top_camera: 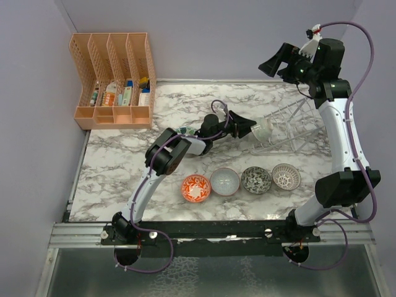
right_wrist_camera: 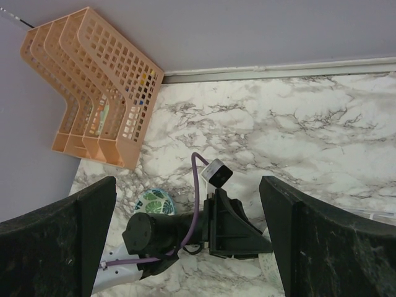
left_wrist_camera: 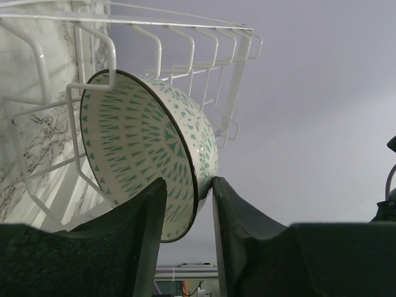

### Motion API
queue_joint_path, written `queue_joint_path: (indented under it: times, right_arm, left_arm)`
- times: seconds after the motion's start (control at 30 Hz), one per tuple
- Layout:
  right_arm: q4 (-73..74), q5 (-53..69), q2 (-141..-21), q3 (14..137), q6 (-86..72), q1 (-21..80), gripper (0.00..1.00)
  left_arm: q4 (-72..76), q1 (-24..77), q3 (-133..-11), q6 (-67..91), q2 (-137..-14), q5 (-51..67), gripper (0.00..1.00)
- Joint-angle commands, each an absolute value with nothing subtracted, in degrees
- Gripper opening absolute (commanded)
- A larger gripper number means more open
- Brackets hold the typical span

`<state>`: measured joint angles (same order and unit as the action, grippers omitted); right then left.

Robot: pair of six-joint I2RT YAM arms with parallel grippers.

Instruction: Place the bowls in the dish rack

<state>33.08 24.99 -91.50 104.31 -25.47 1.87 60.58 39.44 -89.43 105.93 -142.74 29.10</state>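
Observation:
My left gripper [top_camera: 252, 130] [left_wrist_camera: 189, 185] is opening around the rim of a pale green bowl [top_camera: 263, 131] [left_wrist_camera: 142, 142]. The bowl rests on edge among the ribs of the white wire dish rack [top_camera: 291, 127] [left_wrist_camera: 204, 37], which lies tilted on the marble. One finger is inside the bowl and the other touches its outer wall. Four bowls stand in a row near the front: red-orange [top_camera: 195, 188], light blue-grey [top_camera: 224, 181], dark speckled [top_camera: 256, 180] and pink-white lattice [top_camera: 286, 176]. The green-leaf bowl [right_wrist_camera: 154, 201] shows beside the left arm in the right wrist view. My right gripper [top_camera: 272, 65] [right_wrist_camera: 187, 180] is open and empty, high above the table.
An orange four-slot organizer [top_camera: 114, 80] [right_wrist_camera: 93, 93] with small items stands at the back left corner. The left arm [top_camera: 185, 145] stretches across the table's middle toward the rack. Purple walls enclose the back and sides.

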Motion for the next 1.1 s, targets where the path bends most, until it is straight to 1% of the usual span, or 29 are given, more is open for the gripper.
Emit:
queue_joint_path:
  times: [0.0,0.07,0.37,0.63,0.83,0.93,0.97,1.07]
  right_arm:
    - [31.7,26.7,-91.7,103.5,-25.6,1.6,1.00]
    - [31.6,26.6,-91.5,103.5,-25.5,1.6,1.00]
    - [31.0,27.1,-91.1,102.7,-25.5,1.6,1.00]
    - [30.5,27.5,-91.0,103.6,-25.9,1.6,1.00]
    - [30.4,27.8,-90.7,103.6,-25.9,1.6,1.00]
    - [30.2,28.1,-90.7,103.6,-26.0,1.6,1.00]
    - [30.2,28.2,-90.7,103.6,-25.9,1.6,1.00]
    - [30.3,28.2,-90.7,103.6,-25.9,1.6,1.00]
  left_arm:
    - [55.3,39.1,-88.0,102.2,-140.8,31.9,0.40]
    - [53.7,38.8,-87.6,101.2,-140.2,32.2,0.43]
    - [48.2,37.8,-87.0,97.1,-137.5,32.6,0.47]
    - [43.1,37.7,-92.7,94.8,-137.1,33.5,0.49]
    - [40.9,37.6,-94.9,93.5,-135.4,33.6,0.53]
    - [40.8,37.7,-95.2,93.4,-135.2,33.9,0.56]
    - [40.8,37.6,-95.1,93.3,-135.1,34.0,0.60]
    - [39.6,37.8,-95.0,92.3,-134.3,34.3,0.64]
